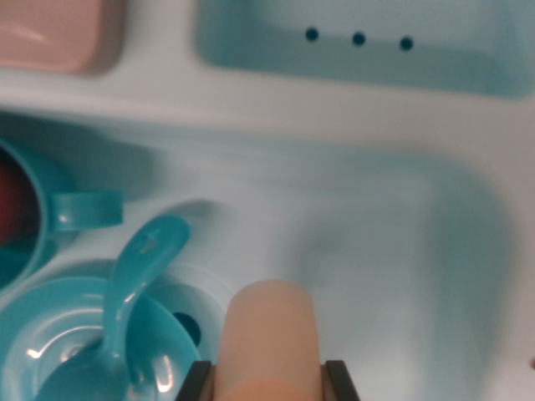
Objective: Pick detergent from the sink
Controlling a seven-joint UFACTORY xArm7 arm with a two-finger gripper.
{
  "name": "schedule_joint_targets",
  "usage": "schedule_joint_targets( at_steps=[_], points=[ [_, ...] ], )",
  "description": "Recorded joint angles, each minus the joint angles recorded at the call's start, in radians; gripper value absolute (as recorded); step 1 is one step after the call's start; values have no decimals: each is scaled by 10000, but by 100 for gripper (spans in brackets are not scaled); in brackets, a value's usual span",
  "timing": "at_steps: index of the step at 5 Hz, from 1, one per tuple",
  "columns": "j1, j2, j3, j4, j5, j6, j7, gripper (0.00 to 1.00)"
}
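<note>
While the claw sits at the bottom edge of the wrist view, its two dark fingers press either side of the detergent, a smooth, rounded peach-coloured bottle held between them over the pale, glossy plastic sink. To the claw's left in the wrist view, a teal spoon with a curved handle rests in a shiny teal bowl. Farther left stands a teal cup with a stubby handle.
</note>
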Motion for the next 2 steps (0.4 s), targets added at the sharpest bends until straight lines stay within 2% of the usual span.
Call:
schedule_joint_targets(
  at_steps=[1,2],
  points=[
    [3,-125,-4,234,-22,358,22,100],
    [3,-125,-4,234,-22,358,22,100]
  ],
)
